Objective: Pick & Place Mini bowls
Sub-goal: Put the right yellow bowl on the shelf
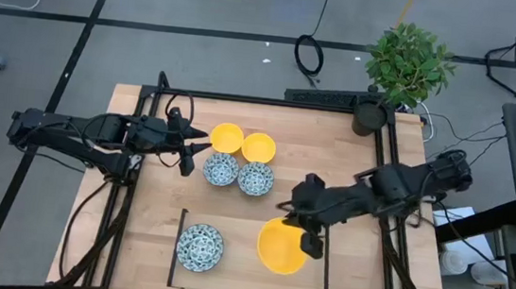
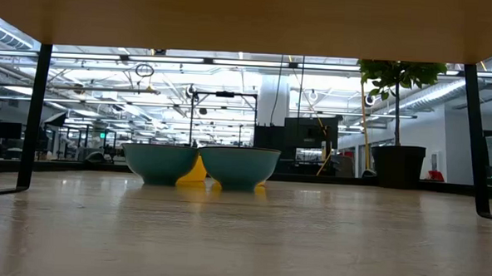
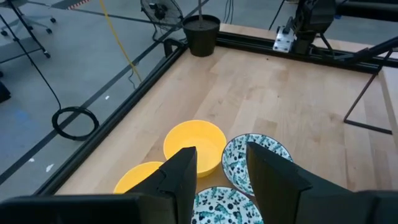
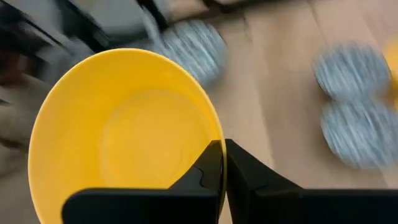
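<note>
Two yellow mini bowls [image 1: 226, 138] [image 1: 259, 147] and two blue-patterned mini bowls [image 1: 220, 169] [image 1: 256, 178] stand together at the table's middle, toward the far side. A third patterned bowl [image 1: 200, 247] rests on a low wooden shelf with thin black legs near the front. My right gripper [image 1: 310, 240] is shut on the third yellow bowl [image 1: 281, 246] beside it. My left gripper [image 1: 191, 146] is open and empty, just left of the cluster; its wrist view shows its gripper [image 3: 217, 177] above a patterned bowl [image 3: 227, 208]. My right gripper holds the yellow bowl by its rim [image 4: 214, 146], on the side toward the table's far edge. The rim is pinched between the two fingers, one finger [image 4: 202, 171] inside the bowl and one outside. The bowl is clear of the table.
A dark plant pot [image 1: 370, 115] with a leafy plant stands at the far right corner. The low wooden shelf stands on thin black legs at the front middle of the table. Metal rails [image 1: 272, 101] run along the table's edges. Bare wood lies between the cluster and the shelf.
</note>
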Robot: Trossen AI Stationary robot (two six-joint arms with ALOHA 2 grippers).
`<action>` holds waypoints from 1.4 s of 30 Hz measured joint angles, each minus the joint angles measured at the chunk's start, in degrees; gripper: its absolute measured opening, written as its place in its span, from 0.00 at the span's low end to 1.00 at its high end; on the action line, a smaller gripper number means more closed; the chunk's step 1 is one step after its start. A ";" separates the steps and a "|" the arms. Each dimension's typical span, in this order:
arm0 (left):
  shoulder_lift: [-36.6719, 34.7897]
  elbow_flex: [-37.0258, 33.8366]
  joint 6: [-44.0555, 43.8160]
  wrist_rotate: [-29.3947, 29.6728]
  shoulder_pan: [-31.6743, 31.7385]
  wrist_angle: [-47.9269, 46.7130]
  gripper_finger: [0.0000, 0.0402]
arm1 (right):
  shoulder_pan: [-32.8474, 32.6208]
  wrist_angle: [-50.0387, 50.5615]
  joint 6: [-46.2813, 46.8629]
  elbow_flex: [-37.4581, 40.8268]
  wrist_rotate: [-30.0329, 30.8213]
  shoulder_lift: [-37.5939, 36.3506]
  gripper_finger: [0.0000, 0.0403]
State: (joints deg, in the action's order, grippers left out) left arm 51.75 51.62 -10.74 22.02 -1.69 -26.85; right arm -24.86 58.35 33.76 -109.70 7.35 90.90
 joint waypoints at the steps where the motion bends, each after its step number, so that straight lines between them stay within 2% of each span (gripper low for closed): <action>1: 0.00 0.00 0.00 0.00 0.00 0.00 0.36 | 0.02 2.61 1.68 0.27 -0.04 0.79 0.00; 4: 0.00 0.01 0.00 0.01 0.00 0.02 0.36 | 0.00 7.73 5.81 1.51 -0.07 2.96 0.00; 13: 0.00 0.01 0.00 0.00 0.00 0.04 0.36 | -0.39 7.40 5.49 6.31 -1.61 4.39 0.00; 21: 0.00 0.01 0.00 0.00 0.00 0.08 0.36 | -2.38 1.04 5.47 14.76 -1.18 -1.77 0.00; 27: 0.00 0.01 0.00 0.00 0.00 0.07 0.36 | -2.99 -0.62 9.25 20.82 3.28 -7.36 0.00; 32: 0.00 0.01 0.00 0.00 0.00 0.07 0.36 | -3.02 -1.34 10.56 24.56 2.85 -8.08 0.00; 38: 0.00 0.00 0.00 0.00 -0.04 0.08 0.36 | -3.02 -8.93 9.44 29.18 -1.51 -8.10 0.00; 42: 0.00 0.00 0.00 0.00 -0.04 0.07 0.36 | -2.99 -9.70 9.58 30.23 -1.60 -8.10 0.00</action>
State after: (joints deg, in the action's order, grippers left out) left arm 51.75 51.62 -10.74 22.02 -1.74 -26.79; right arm -27.86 48.65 43.34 -79.47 5.76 82.81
